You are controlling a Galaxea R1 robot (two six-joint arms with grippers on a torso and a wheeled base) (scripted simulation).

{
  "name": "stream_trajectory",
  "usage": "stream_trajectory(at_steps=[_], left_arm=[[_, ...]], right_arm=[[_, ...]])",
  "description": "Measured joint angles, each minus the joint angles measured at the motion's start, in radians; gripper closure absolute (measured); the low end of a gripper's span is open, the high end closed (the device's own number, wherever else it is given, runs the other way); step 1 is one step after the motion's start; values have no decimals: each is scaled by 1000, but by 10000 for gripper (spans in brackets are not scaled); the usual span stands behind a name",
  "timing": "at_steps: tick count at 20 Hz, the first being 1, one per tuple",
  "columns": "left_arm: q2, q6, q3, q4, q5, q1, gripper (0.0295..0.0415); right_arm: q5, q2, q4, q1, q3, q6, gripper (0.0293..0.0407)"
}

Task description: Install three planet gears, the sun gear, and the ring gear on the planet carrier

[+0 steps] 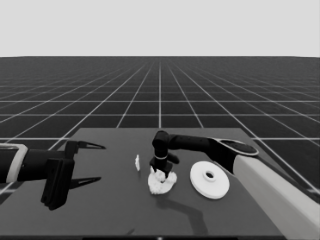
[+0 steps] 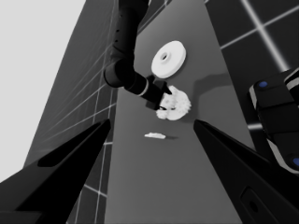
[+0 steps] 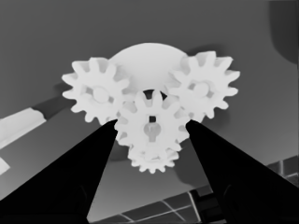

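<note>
Surface (image 1: 110, 210): dark, flat, rectangular, its far edge straight against the floor beyond; soft shadows lie on it.
Floor (image 1: 160, 95): dark plane ruled with a pale square grid, lines converging toward a level horizon.
Band above the horizon (image 1: 160, 27): pale, blank, featureless.
Dark machinery (image 2: 280, 121): past the surface's edge in the left wrist view, with pale bands and small blue lights.

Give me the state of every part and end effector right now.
Left end effector: open, parked over the table's left end.
Right end effector: shut on the centre gear, over the smaller round part.
Other three gears: lying on the smaller round part.
Larger round part: flat on the table, not installed.
Thin white piece: lying alone.
</note>
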Motion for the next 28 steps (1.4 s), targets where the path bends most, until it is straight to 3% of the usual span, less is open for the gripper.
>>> stream_trajectory(at_steps=[28], left_arm=[[0, 0, 0, 0, 0, 0, 326]], right_arm=[[0, 0, 0, 0, 0, 293, 391]])
